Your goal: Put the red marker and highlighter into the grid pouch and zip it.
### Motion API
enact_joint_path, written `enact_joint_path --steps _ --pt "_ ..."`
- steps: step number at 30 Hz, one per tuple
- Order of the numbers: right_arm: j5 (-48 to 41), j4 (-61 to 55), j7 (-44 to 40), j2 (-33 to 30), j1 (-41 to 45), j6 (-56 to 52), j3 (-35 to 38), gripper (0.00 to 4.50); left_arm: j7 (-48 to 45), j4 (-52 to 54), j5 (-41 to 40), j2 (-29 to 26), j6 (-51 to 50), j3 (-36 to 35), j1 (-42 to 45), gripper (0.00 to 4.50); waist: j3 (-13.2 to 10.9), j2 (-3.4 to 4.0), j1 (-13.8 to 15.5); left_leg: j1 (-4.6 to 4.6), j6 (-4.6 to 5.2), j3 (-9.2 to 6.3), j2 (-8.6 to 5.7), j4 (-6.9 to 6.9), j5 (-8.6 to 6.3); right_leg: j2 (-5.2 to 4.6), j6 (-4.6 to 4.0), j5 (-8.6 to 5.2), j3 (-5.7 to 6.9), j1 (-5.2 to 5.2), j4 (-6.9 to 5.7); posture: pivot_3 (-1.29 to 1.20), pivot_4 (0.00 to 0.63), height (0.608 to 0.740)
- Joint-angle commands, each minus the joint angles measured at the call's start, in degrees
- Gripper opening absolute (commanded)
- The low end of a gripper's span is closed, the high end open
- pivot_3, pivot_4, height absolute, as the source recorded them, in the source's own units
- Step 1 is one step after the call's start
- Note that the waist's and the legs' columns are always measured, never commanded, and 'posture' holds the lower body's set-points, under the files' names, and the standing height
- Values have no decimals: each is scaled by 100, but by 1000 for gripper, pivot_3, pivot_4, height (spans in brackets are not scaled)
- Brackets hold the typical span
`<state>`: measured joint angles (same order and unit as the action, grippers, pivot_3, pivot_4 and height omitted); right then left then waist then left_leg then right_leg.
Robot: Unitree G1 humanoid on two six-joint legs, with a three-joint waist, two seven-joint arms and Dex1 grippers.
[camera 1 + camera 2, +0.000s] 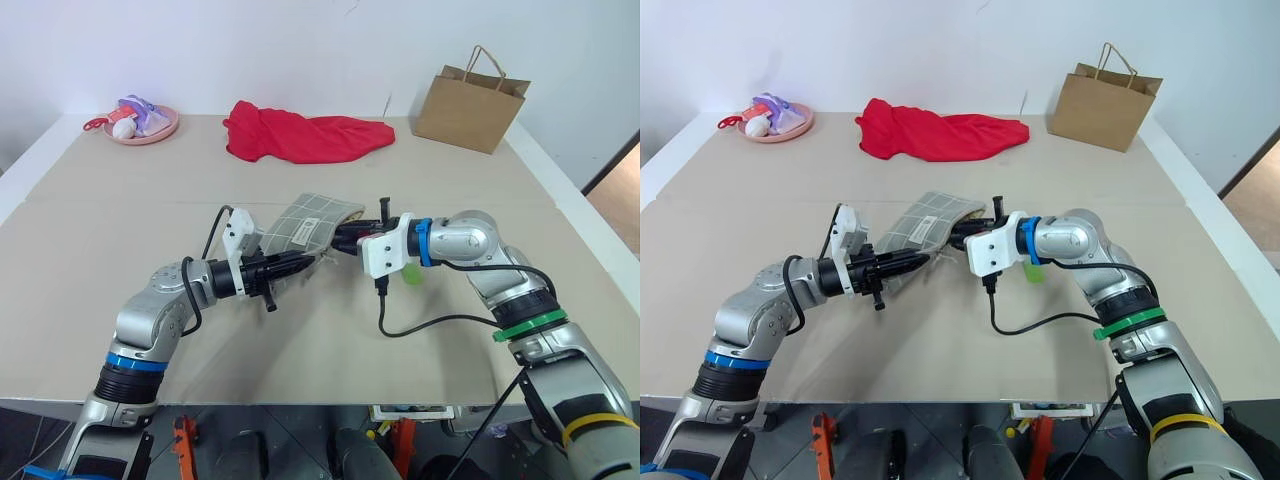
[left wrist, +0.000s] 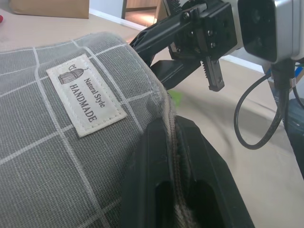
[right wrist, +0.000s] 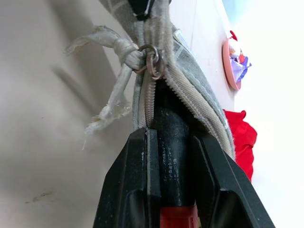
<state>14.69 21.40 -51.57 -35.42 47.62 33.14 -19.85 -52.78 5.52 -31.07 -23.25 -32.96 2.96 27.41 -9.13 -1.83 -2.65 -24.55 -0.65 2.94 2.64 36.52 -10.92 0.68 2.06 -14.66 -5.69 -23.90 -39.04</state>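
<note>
red marker (image 3: pixel 172 156): black barrel pointing into the grid pouch (image 1: pixel 305 226) mouth
right tool (image 3: pixel 173 190): narrow, clamped on the marker
left tool (image 2: pixel 175 156): closed, pinching the pouch's zipper edge

Both arms reach inward, left hand (image 1: pixel 310 259) pinched closed, right hand (image 1: pixel 340 238) clamped.

Head stereo pair: table (image 1: pixel 420 190) viewed from above, forward and down. Wrist cameras: set close along each gripper's fingers. The grid pouch (image 2: pixel 57 142) is shared by all views.
</note>
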Motion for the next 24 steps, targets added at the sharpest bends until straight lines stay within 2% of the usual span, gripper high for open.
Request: enact_joint_path --steps 1,13,15,17,20,21,22,24 --pt "-164 -277 -71 -149 57 88 166 636 -18 344 -149 35 -19 -1 107 0 0 0 0 0 0 0 0 0 0 0 0 0 -1 0 0 0 150 740" --pt "-686 -826 -514 -431 -210 257 112 636 -31 326 -221 65 -72 17 154 0 0 0 1 1 0 -1 0 0 0 1 0 0 -1 1 0 0 150 740" --pt "-691 -846 -577 -416 -232 153 98 1636 -34 311 -219 68 -60 23 160 0 0 0 -2 2 0 0 0 0 0 0 0 0 -2 2 0 0 150 740" --pt "-654 -801 -532 -373 -193 143 127 2188 -33 300 -223 70 -46 30 162 0 0 0 -4 3 0 -1 1 1 0 1 0 1 -5 0 0 0 150 740" --pt "-426 -561 -256 -334 -6 308 224 3302 -19 281 -241 88 -41 21 155 0 0 0 -2 4 0 -1 1 1 0 1 0 1 -2 2 0 0 150 740" --pt "-364 -463 -195 -360 66 377 252 4048 -9 276 -263 101 -50 6 147 0 0 0 -2 3 0 0 1 1 0 1 -1 1 -2 1 0 0 150 740" --pt "-327 -391 -150 -387 118 422 276 4328 4 270 -290 118 -62 -12 140 0 0 0 -1 3 0 0 1 1 0 1 -1 1 -3 1 0 0 150 740" --pt "-359 -272 -140 -474 227 423 360 4460 60 226 -392 194 -114 -91 138 0 0 0 0 3 0 0 0 1 0 0 0 1 -2 2 0 0 150 740"
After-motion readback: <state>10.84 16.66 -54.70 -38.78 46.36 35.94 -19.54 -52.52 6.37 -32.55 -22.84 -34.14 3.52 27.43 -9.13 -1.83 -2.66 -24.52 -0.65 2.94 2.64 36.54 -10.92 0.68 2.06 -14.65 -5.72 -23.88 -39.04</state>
